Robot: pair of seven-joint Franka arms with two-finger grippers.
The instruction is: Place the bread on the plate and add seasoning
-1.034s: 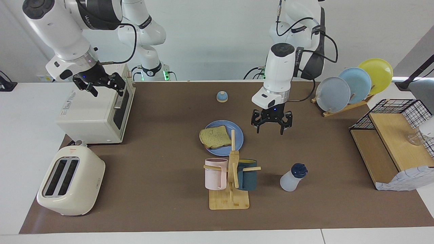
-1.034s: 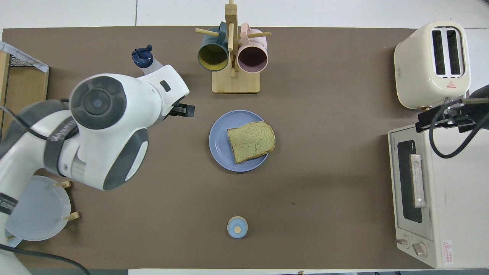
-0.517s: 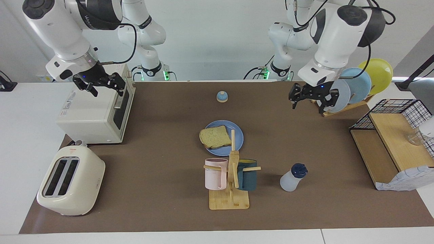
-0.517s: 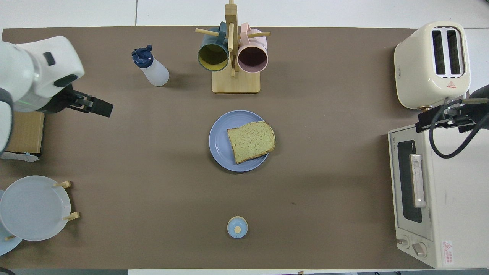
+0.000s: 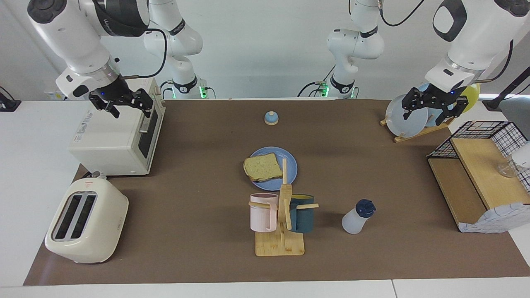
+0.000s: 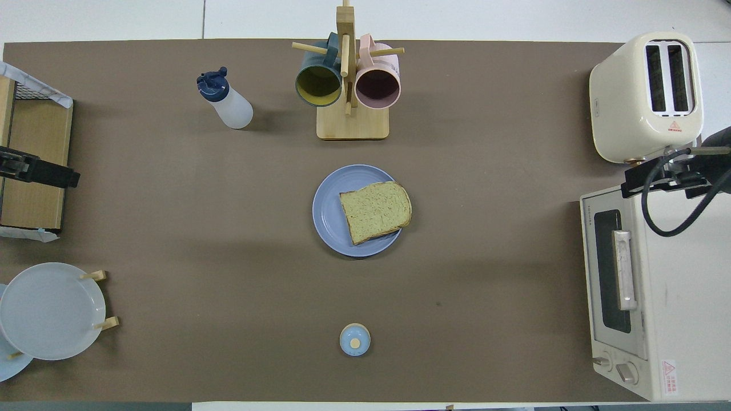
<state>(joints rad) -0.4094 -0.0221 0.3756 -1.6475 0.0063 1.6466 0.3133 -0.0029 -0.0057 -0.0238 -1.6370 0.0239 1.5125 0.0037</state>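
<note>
Mug rack (image 5: 284,194) hides plate (image 5: 290,165) edge; left hand (image 6: 40,171) cropped.

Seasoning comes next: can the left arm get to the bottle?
Probably yes: the left gripper hangs open by the plate rack, and bare mat surrounds the seasoning bottle.

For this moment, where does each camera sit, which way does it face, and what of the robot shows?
Facing view: high across the table, facing the robots; both arms show, left gripper over the plate rack, right gripper over the toaster oven.
Overhead view: above the robots' end, looking down; only gripper tips show.
Shared: bread on plate, seasoning standing apart.
</note>
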